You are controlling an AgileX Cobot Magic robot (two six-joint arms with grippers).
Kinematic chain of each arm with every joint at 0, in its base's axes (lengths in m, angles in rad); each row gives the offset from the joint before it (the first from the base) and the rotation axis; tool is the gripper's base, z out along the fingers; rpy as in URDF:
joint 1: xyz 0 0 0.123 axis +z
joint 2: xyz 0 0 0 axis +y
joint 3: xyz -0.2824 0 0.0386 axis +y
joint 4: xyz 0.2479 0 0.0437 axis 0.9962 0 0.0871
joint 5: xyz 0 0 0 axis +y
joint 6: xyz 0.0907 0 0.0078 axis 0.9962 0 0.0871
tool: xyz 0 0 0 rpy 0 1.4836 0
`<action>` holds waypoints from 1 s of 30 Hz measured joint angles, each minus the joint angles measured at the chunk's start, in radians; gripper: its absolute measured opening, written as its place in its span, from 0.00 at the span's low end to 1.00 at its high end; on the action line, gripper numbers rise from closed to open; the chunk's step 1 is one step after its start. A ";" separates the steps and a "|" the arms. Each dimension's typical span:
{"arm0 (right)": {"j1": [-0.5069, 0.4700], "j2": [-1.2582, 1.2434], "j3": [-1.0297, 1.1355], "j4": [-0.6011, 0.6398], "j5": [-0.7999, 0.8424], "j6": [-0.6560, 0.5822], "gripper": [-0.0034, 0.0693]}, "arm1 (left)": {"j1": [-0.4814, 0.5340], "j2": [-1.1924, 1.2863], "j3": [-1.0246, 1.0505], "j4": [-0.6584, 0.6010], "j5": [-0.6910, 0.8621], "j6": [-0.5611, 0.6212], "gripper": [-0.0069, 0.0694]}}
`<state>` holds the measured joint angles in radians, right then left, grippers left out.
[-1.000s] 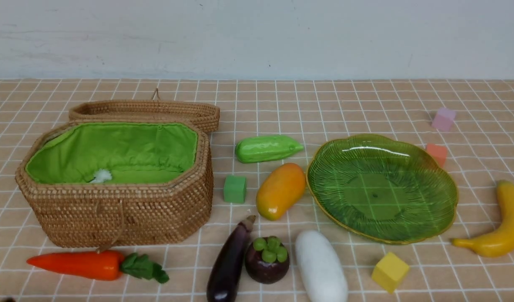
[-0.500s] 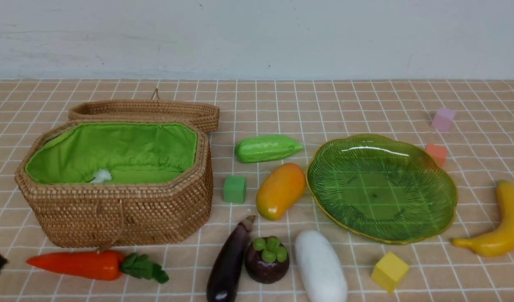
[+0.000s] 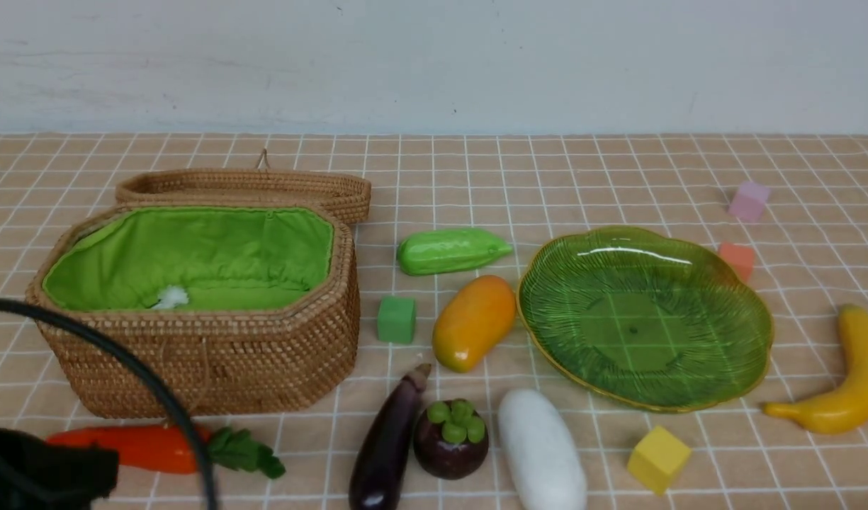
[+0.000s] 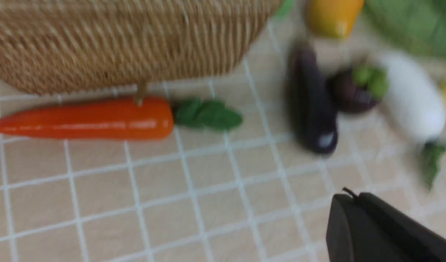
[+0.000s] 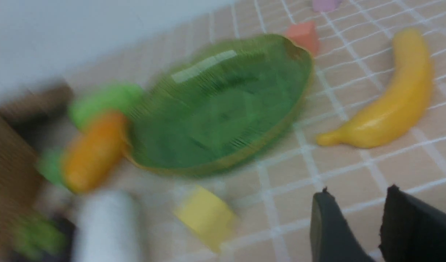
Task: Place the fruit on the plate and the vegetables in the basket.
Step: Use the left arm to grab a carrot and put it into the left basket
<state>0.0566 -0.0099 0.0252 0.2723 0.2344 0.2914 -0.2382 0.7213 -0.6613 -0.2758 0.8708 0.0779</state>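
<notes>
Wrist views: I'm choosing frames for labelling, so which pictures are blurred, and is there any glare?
Front view: sharp, with a white glare streak across the far side of the plate. Left wrist view: carrot readable; eggplant, mangosteen and radish smeared. Right wrist view: banana fairly crisp; plate and mango heavily blurred.

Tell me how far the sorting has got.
Done: nothing; plate and basket hold no produce. In hand: left gripper near the carrot, grasping nothing; right gripper open, empty. Remaining: mango, mangosteen, banana, carrot, eggplant, radish, green pod, all on the tablecloth.
</notes>
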 joint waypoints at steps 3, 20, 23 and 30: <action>0.000 0.000 0.000 0.144 -0.076 0.061 0.38 | 0.000 0.071 -0.018 -0.018 0.066 0.114 0.07; 0.242 0.270 -0.760 0.265 0.746 -0.578 0.15 | -0.171 0.422 -0.139 0.151 0.055 0.529 0.07; 0.244 0.288 -0.803 0.259 0.780 -0.632 0.15 | -0.171 0.429 -0.135 0.222 0.002 0.597 0.07; 0.245 0.289 -0.819 0.244 0.826 -0.701 0.15 | -0.171 0.433 -0.034 0.419 -0.115 0.638 0.15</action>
<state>0.3019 0.2792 -0.7937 0.5163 1.0608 -0.4098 -0.4093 1.1542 -0.6955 0.1428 0.7563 0.7158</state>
